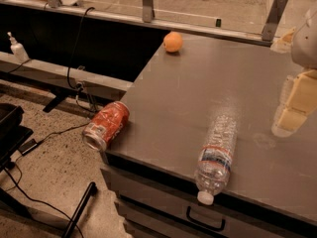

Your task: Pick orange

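Observation:
The orange (173,41) is a small round fruit resting at the far left corner of the grey table (198,90), close to the back edge. My gripper (292,108) hangs at the right edge of the camera view, over the table's right side, well to the right of the orange and nearer to me. It holds nothing that I can see.
A red-orange soda can (106,125) lies on its side at the table's front left corner, overhanging the edge. A clear plastic bottle (217,153) lies near the front edge, cap toward me. A drawer handle (205,221) sits below. Cables and a stand foot cross the floor at left.

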You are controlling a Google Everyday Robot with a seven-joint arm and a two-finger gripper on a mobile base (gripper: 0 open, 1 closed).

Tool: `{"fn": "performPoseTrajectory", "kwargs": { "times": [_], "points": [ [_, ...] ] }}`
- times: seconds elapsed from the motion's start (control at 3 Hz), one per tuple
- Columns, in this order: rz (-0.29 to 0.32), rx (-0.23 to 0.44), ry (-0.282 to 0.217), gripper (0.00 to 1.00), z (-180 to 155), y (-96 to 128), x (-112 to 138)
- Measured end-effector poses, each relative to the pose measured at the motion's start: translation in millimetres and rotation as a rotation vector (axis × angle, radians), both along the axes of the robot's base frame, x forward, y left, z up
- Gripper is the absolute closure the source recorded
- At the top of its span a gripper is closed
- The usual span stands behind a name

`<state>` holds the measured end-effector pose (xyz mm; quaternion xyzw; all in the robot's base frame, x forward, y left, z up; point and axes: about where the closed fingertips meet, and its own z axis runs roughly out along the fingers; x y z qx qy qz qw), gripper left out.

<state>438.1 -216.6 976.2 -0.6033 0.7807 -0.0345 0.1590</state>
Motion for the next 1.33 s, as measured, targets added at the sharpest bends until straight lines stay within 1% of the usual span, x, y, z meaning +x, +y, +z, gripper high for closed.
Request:
{"fn": "performPoseTrajectory", "kwargs": {
  "times": [0.33,0.67,1.0,1.33],
  "points": [
    [0.000,0.000,0.000,0.00,0.0,0.0,0.0],
    [0.057,0.043,-0.026,0.00,-3.2,13.0,31.0],
    [0.137,0.129,-0.103,0.00,-10.0,46.1,112.2],
    [0.116,0.220,-0.172,0.00,-15.3,66.7,185.9]
  ]
}}
